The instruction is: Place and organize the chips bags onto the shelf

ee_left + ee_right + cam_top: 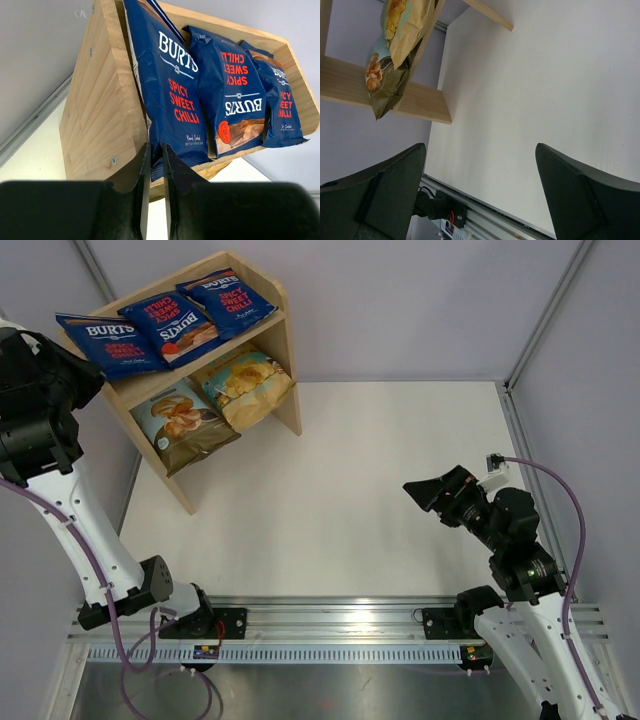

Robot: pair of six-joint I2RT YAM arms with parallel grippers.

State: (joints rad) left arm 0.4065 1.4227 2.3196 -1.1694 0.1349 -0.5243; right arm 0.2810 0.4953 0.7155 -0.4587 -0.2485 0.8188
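Note:
Three dark blue Burts bags lie side by side on the top tier of the wooden shelf (284, 340): the left one (110, 343), the middle one (170, 325) and the right one (228, 300). The pale Cassava bag (182, 423) and the tan-yellow Chips bag (245, 385) lie on the lower tier. My left gripper (156, 150) is at the shelf's left end. Its jaws are almost together, on the lower edge of the left Burts bag (170, 90). My right gripper (415, 490) is wide open and empty above the table on the right, far from the shelf.
The shelf stands at the table's far left, its wood side panel (100, 110) close to my left wrist. The white tabletop (380, 490) stretches to the right. Grey walls enclose the back and sides. A metal rail (330, 615) runs along the near edge.

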